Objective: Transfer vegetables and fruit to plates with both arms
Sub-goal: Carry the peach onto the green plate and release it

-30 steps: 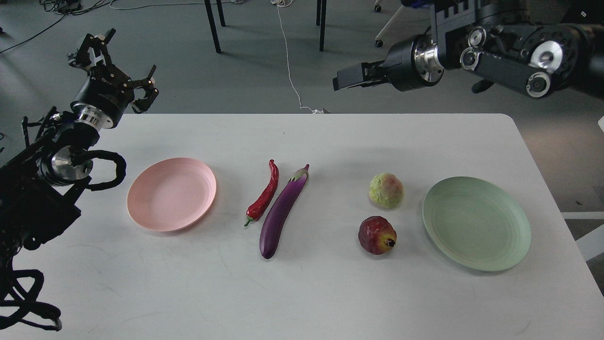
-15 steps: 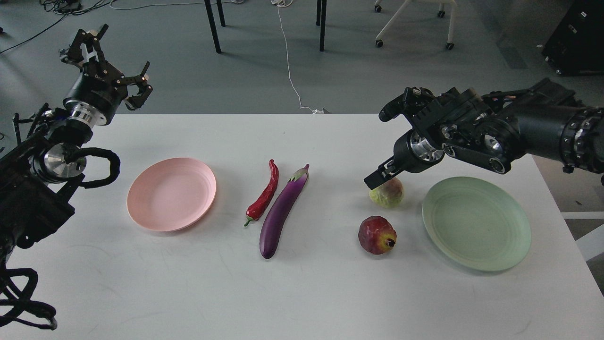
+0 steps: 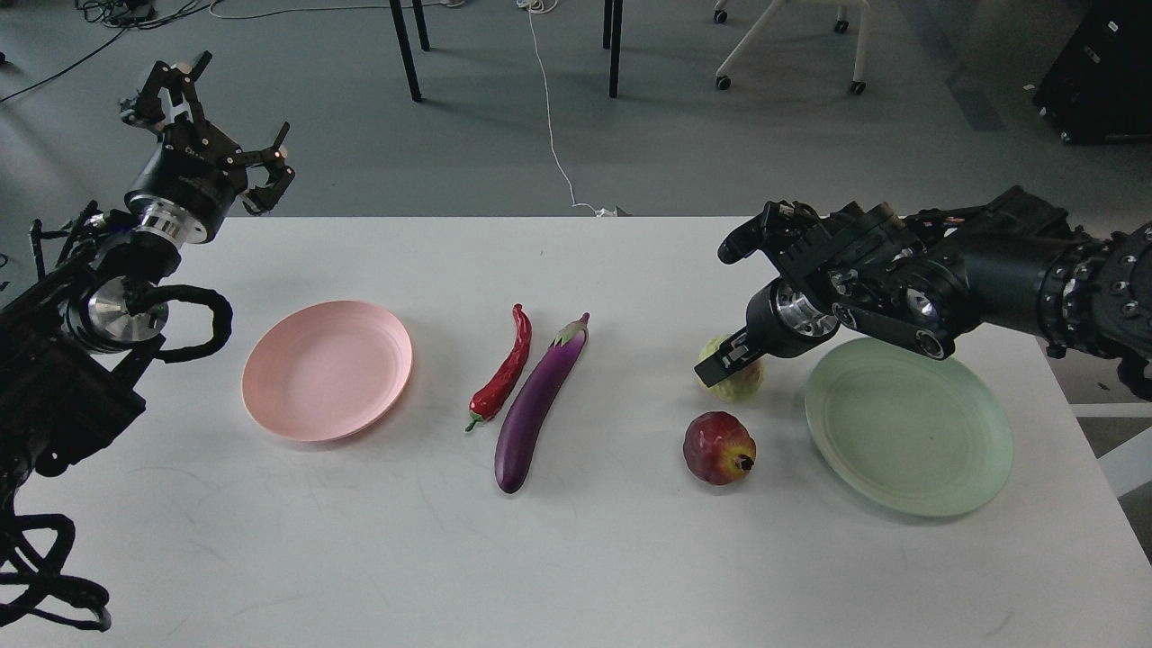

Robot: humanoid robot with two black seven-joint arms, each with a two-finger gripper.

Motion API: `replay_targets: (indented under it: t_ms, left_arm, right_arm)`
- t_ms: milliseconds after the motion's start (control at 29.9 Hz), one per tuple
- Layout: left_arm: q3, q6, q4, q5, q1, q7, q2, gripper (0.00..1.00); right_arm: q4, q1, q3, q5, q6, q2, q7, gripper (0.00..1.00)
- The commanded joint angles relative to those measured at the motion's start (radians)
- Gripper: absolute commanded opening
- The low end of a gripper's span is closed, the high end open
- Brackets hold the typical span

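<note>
The pale pink plate (image 3: 327, 369) lies on the left of the white table (image 3: 576, 558), the pale green plate (image 3: 909, 425) on the right. The red chili (image 3: 504, 373) and the purple eggplant (image 3: 538, 405) lie side by side in the middle. The dark red fruit (image 3: 718, 448) sits left of the green plate. The yellow-green fruit (image 3: 747, 385) sits behind it. My right gripper (image 3: 724, 362) is down at this fruit, its dark fingers crossing the fruit's top; whether it grips is unclear. My left gripper (image 3: 223, 121) is open and empty, raised beyond the table's far left corner.
My right arm (image 3: 945, 279) stretches over the green plate's far edge. Past the table's far edge are grey floor, dark table legs (image 3: 405, 49), a white cable (image 3: 553, 135) and a wheeled chair base (image 3: 783, 45). The table's right edge runs close to the green plate.
My right arm has swung down from high above the far edge onto the yellow-green fruit. My left gripper has shifted only slightly. The plates, vegetables and fruit lie as before.
</note>
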Motion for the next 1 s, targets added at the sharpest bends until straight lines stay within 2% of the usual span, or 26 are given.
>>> replay_targets:
  t_ms: [0,200,401,535,768,969]
  left_arm:
    - [0.0,0.0,0.0,-0.001,0.001,0.0,-0.001,0.99]
    - [0.001,0.0,0.0,-0.001,-0.002,0.001,0.002,0.99]
    - [0.003,0.0,0.0,0.0,-0.003,0.001,0.01,0.99]
    - [0.003,0.0,-0.001,0.0,0.0,0.001,0.014,0.99]
    - [0.004,0.0,-0.003,0.0,-0.002,0.001,0.017,0.99]
    - [0.007,0.0,-0.003,0.003,-0.003,0.003,0.016,0.99]
  right_arm:
    - [0.009,0.025,0.001,0.001,0.0,-0.011,0.0,0.44]
    - [0.107,0.152,0.001,-0.067,0.0,-0.155,-0.008,0.45]
    - [0.326,0.205,0.004,-0.232,0.0,-0.405,-0.006,0.47]
    - [0.377,0.182,0.008,-0.322,0.0,-0.543,-0.006,0.48]
    - [0.368,0.048,0.018,-0.373,-0.044,-0.6,-0.008,0.51]
    - [0.362,-0.012,0.063,-0.375,-0.047,-0.615,-0.019,0.72]
